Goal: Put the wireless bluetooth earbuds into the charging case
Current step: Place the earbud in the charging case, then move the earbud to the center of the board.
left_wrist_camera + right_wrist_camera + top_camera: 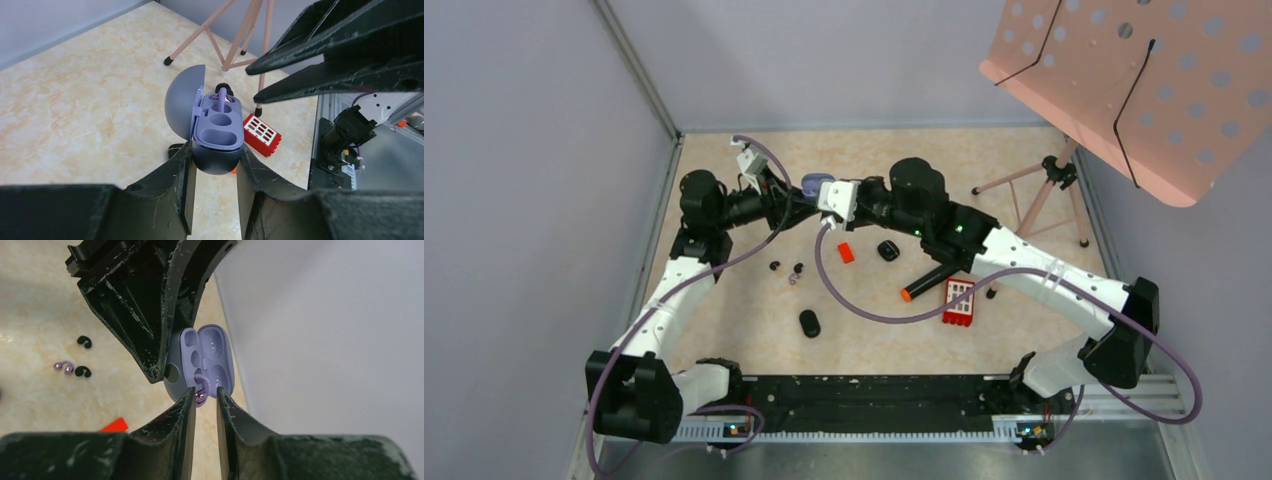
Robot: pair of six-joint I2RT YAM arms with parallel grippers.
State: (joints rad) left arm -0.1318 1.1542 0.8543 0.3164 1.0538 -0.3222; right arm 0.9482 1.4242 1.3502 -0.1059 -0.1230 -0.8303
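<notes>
My left gripper (216, 148) is shut on the dark bottom of the charging case (218, 131), held above the table with its lid swung open. The pale purple case (202, 357) faces my right gripper (205, 390), whose jaws stand slightly apart right at it. A pale purple earbud (201, 387) sits in the case's slot nearest those fingertips. From the left wrist the same earbud (222, 95) pokes up out of its slot. From above, both grippers meet at the case (814, 183). Two black earbuds (775, 266) (798, 268) and a purple one (793, 279) lie on the table.
A red block (959, 301), a small red piece (846, 253), two black oval things (887, 250) (809, 323) and a black marker with an orange tip (929, 280) lie on the table. A pink music stand (1144, 80) on a tripod (235, 35) stands at the back right.
</notes>
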